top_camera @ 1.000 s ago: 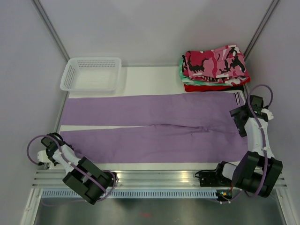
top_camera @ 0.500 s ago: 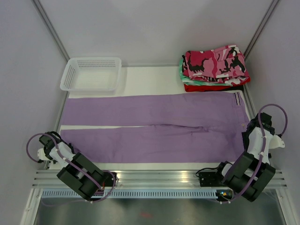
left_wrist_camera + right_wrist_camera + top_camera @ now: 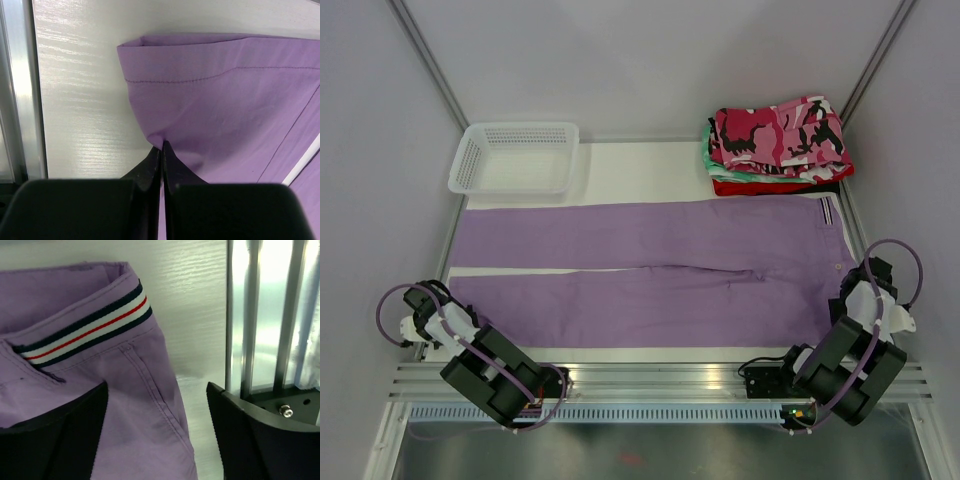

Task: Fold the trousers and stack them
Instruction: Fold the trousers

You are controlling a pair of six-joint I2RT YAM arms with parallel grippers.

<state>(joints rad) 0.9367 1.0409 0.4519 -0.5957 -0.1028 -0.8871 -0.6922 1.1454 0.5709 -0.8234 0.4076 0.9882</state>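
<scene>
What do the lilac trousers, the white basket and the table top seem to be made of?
The lilac trousers: matte woven cloth, probably cotton; stitched hem and seams show. The basket: white moulded plastic, by its perforated walls. The table top: white, slightly glossy, faintly grained, perhaps laminate.

Lilac trousers (image 3: 650, 270) flat, legs leftward; camouflage trousers (image 3: 780, 132) folded, far right.

We see a white table (image 3: 640, 165) w/ a faint grain sheen, boxed in by plain pale-grey walls: back wall (image 3: 650, 60), left wall (image 3: 370, 150), right wall (image 3: 925, 130). Slim metal posts, left post (image 3: 428, 62) & right post (image 3: 878, 55), run up the back corners. Slotted alu rail (image 3: 650, 380) along the near edge, dull grey sheet (image 3: 650, 450) below it. Light is soft & even, w/ glare streaks on the tabletop in both wrist views.
</scene>
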